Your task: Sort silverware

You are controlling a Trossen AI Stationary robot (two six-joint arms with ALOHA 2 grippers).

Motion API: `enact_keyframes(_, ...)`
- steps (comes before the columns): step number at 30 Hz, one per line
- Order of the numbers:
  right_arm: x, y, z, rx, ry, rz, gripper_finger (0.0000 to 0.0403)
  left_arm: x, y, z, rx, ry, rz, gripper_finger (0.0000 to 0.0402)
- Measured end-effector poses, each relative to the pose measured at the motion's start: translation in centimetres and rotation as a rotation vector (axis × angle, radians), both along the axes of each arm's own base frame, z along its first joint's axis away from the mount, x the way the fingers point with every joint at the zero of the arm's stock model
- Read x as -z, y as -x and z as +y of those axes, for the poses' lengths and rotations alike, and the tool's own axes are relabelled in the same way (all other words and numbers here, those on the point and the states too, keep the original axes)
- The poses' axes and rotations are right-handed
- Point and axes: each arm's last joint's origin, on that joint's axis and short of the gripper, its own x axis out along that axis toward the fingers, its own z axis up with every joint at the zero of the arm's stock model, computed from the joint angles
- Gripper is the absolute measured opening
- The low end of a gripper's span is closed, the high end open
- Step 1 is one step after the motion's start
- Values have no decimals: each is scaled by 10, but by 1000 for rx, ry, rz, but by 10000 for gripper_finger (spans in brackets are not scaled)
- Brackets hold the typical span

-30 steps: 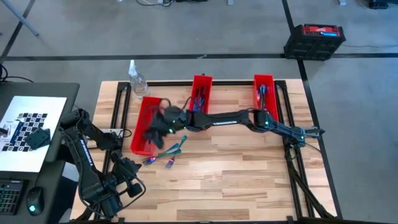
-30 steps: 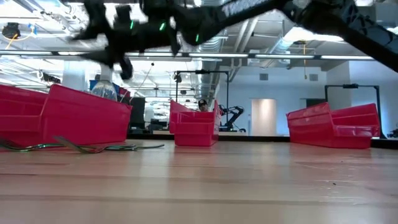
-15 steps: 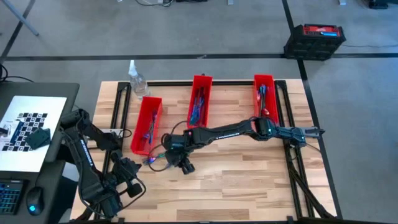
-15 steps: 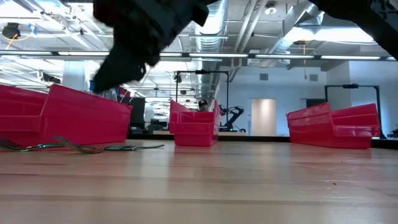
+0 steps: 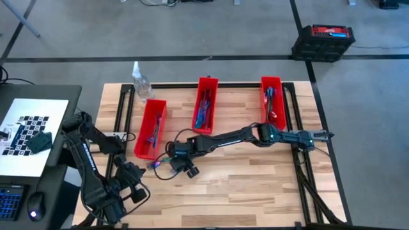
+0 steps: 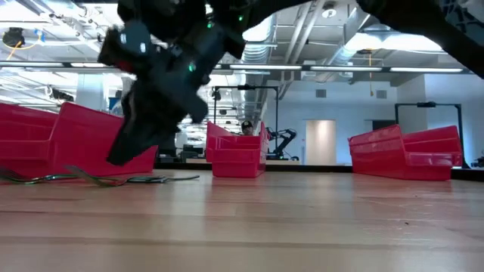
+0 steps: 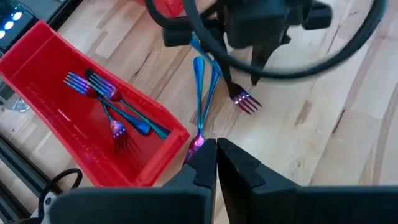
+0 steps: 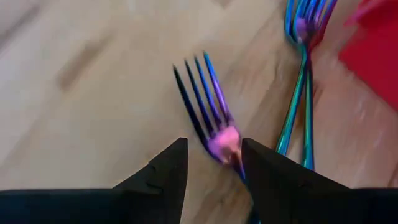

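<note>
Right pincer (image 8: pixel 211 163) sits low over the worktop (image 5: pixel 255 185), fingers spread around a loose fork (image 8: pixel 208 106). Left pincer (image 7: pixel 216 155) looks closed.

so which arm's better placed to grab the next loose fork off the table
Right. The right pincer is open directly over a loose fork beside the left red bin, fingers either side of its neck. The left pincer is shut, back near the table's corner, only facing the forks.

Right gripper (image 5: pixel 181 167) over loose forks (image 5: pixel 160 163)
</note>
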Motion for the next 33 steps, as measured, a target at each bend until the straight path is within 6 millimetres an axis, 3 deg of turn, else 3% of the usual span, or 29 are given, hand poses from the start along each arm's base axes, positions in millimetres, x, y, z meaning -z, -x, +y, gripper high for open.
enact_keyframes(5,19,-6,-6,25,73,-12,138,1,0,0,1,2,-2,0)
enact_keyframes(13,26,-1,-14,73,63,72,138,1,0,0,1,3,-2,0)
enact_keyframes(23,30,11,21,221,6,182,138,1,0,0,1,3,-2,0)
enact_keyframes(33,31,14,36,486,-148,232,138,1,0,-1,-12,16,-12,0)
